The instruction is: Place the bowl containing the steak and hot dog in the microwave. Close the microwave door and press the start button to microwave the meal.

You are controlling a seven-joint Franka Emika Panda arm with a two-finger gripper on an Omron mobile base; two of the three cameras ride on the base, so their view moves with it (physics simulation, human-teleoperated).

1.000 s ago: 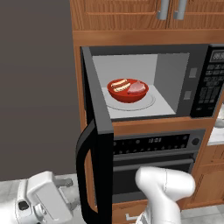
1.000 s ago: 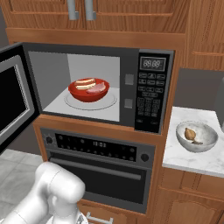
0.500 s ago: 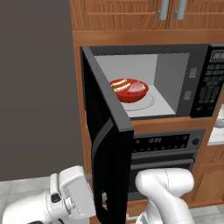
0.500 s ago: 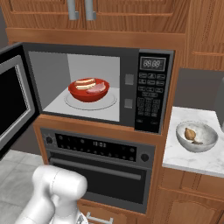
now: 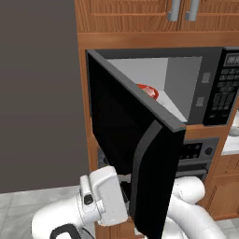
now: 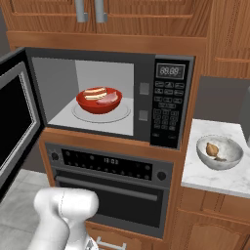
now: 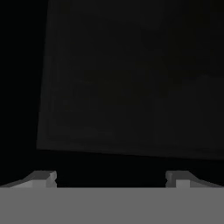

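The red bowl sits on the glass turntable inside the black microwave, holding the pink steak and the hot dog. From the left, just a sliver of the bowl shows past the microwave door, which stands half swung in. Its grey handle strip runs down the free edge. The door also shows at the left edge of the right base view. My gripper is open, its fingertips wide apart, facing the door's dark outer panel close up with nothing between them.
A built-in oven sits under the microwave. The keypad and display are on the microwave's right side. A pale grey bowl with a brown lump stands on the marble counter to the right. Wooden cabinets hang above.
The microwave door has swung well in from wide open toward the cavity. My hand has risen and moved right along with it, staying at its outer face. The bowl has not moved.
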